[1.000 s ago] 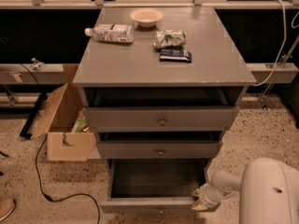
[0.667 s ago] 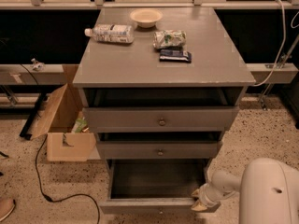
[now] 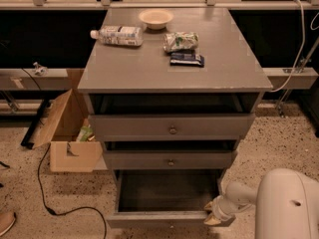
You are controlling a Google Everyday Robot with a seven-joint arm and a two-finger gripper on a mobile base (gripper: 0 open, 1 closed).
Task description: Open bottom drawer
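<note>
At bottom drawer (image 3: pixel 167 192) corner, hand (image 3: pixel 211 217)

Dim, warm light falls from above, perhaps from the rear, leaving the cabinet top (image 3: pixel 149 63) the brightest surface, with a faint sheen. The gaps beneath it and the inside of the open bottom drawer (image 3: pixel 169 195) lie in deep shadow. The gripper (image 3: pixel 215 217), at that drawer's front right corner, is softly lit.
</note>
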